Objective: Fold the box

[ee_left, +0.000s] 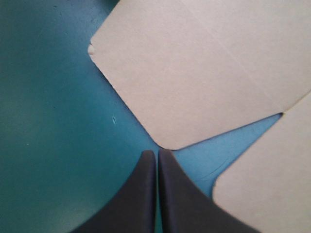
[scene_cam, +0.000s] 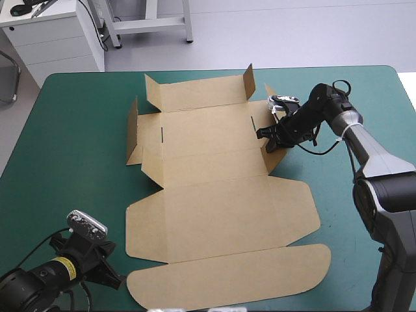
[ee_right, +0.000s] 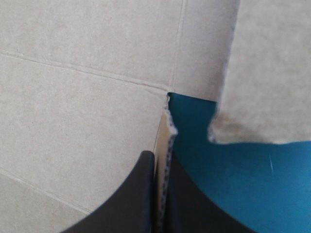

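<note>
The brown box (scene_cam: 221,195) lies mostly flat in the middle of the table, its rounded lid panels toward the near edge. Its left side flap (scene_cam: 134,136) and a small far tab (scene_cam: 248,81) stand raised. My right gripper (scene_cam: 270,138) is at the box's right side flap, shut on the flap's board edge (ee_right: 168,128), which runs between the fingers (ee_right: 163,156). My left gripper (scene_cam: 116,278) rests low by the box's near left corner, shut (ee_left: 157,153) with nothing in it, its tip just short of a rounded lid corner (ee_left: 170,143).
Bare teal-green cover (scene_cam: 71,143) stretches left of the box, with a narrower strip (scene_cam: 364,84) to its right. A white drawer cabinet (scene_cam: 52,39) stands beyond the table's far left corner.
</note>
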Tool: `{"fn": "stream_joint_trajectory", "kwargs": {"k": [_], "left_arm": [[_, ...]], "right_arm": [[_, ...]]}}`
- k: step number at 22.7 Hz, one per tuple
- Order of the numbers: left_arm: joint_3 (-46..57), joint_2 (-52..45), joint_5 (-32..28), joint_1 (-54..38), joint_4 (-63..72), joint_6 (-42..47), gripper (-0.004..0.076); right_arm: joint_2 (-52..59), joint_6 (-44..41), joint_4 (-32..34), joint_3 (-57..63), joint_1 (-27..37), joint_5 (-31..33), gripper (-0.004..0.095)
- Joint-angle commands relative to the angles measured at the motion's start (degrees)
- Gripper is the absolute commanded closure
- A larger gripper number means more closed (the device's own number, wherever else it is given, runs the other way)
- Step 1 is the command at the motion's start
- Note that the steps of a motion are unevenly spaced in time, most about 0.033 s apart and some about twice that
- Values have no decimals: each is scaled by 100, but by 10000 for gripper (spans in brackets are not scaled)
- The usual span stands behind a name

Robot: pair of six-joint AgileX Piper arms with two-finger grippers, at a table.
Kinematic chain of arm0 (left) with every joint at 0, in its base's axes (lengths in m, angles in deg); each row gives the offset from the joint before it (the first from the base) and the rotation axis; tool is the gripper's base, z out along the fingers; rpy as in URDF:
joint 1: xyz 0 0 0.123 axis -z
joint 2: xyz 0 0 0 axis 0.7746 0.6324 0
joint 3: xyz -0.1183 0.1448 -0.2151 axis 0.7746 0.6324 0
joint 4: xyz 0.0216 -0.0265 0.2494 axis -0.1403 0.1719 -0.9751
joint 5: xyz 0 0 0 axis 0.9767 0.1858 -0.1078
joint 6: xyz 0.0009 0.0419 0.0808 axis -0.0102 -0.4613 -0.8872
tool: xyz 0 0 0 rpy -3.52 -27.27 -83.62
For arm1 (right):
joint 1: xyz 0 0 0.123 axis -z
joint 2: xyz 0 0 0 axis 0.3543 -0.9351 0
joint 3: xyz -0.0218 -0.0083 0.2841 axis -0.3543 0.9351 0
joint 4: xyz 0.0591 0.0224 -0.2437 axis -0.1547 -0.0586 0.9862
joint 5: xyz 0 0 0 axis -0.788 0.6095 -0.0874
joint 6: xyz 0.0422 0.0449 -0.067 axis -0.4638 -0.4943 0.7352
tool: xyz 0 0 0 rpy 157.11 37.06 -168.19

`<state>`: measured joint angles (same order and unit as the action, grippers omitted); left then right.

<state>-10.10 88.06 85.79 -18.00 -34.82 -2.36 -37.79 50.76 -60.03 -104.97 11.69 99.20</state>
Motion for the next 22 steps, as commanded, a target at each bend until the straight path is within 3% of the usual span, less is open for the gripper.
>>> {"fn": "stream_joint_trajectory", "kwargs": {"k": [1, 10, 14, 20, 22], "left_arm": [[-123, 30, -283, 44, -45, 43, 731], [-846, 30, -283, 44, -76, 32, 731], [-1499, 30, -283, 44, -348, 32, 731], [-1712, 30, -272, 44, -699, 32, 731], [-1712, 30, -237, 44, -699, 32, 731]], "right_arm": [[302, 569, -219, -241, 5, 29, 923], [302, 1511, -2, -1396, 5, 355, 923], [302, 2429, 116, -2218, -49, 531, 923], [302, 3561, 191, -2662, -599, 375, 923], [302, 3784, 603, -2672, -935, 244, 923]]}}
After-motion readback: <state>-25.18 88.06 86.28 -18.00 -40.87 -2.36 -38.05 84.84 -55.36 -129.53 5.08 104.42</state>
